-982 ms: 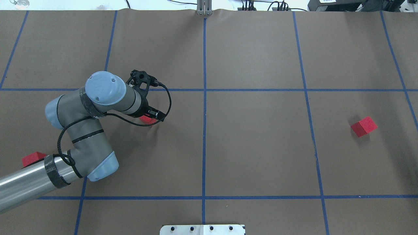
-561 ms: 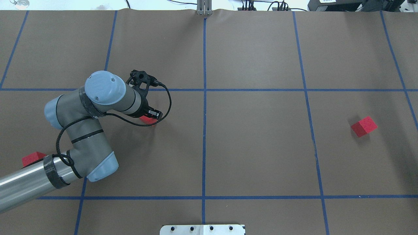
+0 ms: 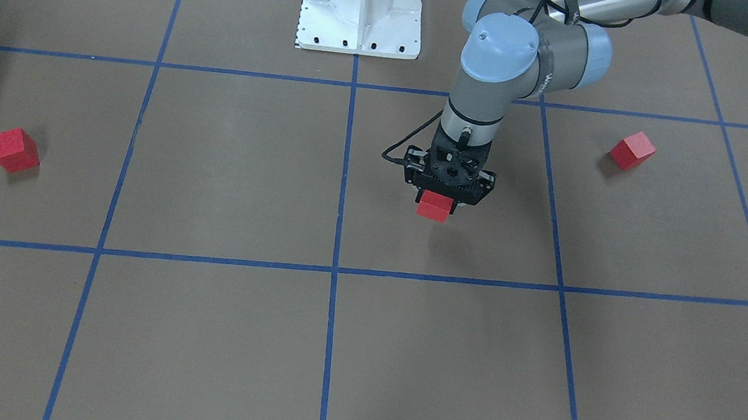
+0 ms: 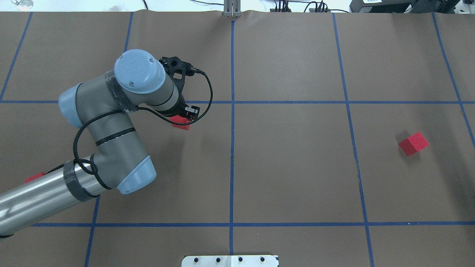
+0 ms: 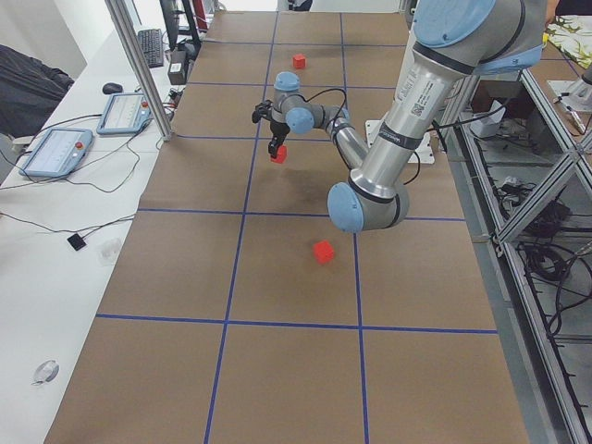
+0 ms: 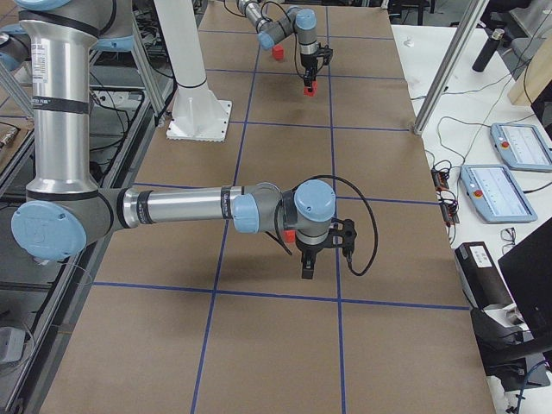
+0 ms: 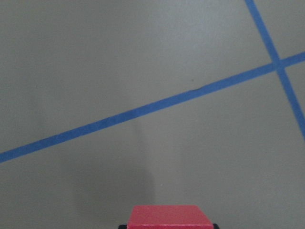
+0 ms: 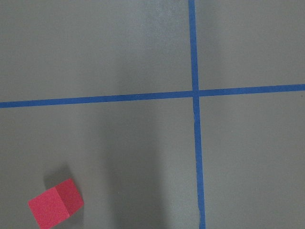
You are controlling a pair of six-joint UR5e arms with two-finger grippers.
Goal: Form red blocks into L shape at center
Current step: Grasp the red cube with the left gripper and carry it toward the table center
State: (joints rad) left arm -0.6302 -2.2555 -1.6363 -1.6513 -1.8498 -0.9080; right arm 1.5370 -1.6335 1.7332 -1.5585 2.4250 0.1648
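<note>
Left gripper [image 3: 437, 199] clamps one red block [image 3: 434, 210] above the table [image 3: 205, 332], short of the center [image 3: 333, 270].
Front-facing: the held cube hangs at 2 o'clock from the center; a second block [image 3: 15, 149] lies far out at 9 o'clock and a third block [image 3: 632, 150] far out at 2 o'clock. Overhead: it sits at 8 o'clock from the crossing, so a release here would likely put the L off-center. Left wrist: only its top shows at 6 o'clock, so the hold may be shallow and it could slip or twist. Exterior right: I cannot tell whether the right gripper [image 6: 321, 250], hanging near the second block, is open or closed; two arms meeting at the center could clash. No container shows.
</note>
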